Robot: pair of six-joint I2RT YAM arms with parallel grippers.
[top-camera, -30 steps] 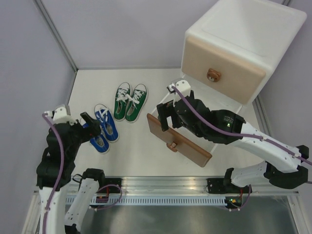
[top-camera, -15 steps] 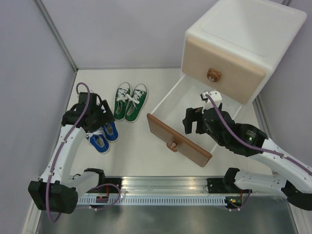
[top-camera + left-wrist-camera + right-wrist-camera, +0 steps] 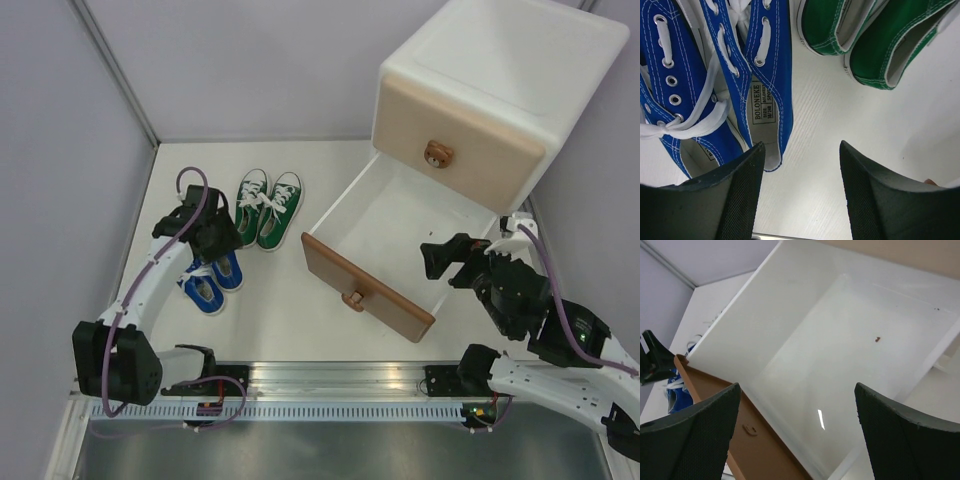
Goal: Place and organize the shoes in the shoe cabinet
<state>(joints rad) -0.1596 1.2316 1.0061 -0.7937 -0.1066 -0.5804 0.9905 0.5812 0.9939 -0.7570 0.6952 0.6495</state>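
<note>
Top external view: my left gripper [image 3: 212, 245], open, over blue shoes [image 3: 205, 292] left of the shoe cabinet [image 3: 500, 70], toes pointing away; right gripper [image 3: 447, 262] open above its drawer [image 3: 365, 288].

Diffuse overhead light; you get all three views bright and evenly lit.

Top view: only soft shadows, under the shoe cabinet [image 3: 500, 70] at right of centre and along the brown drawer front [image 3: 375, 290]; the metal rail [image 3: 330, 378] near the bottom edge shines dully.

Left wrist view: blue shoes [image 3: 765, 60] and green shoes [image 3: 875, 45] sharp down to the stitching; left gripper's fingers [image 3: 730, 200] dark, slightly soft, at the bottom edge.

Right wrist view: one small white glint on the drawer floor [image 3: 850, 340], lower centre; right gripper's fingers [image 3: 690, 440] blurred in the lower corners.
</note>
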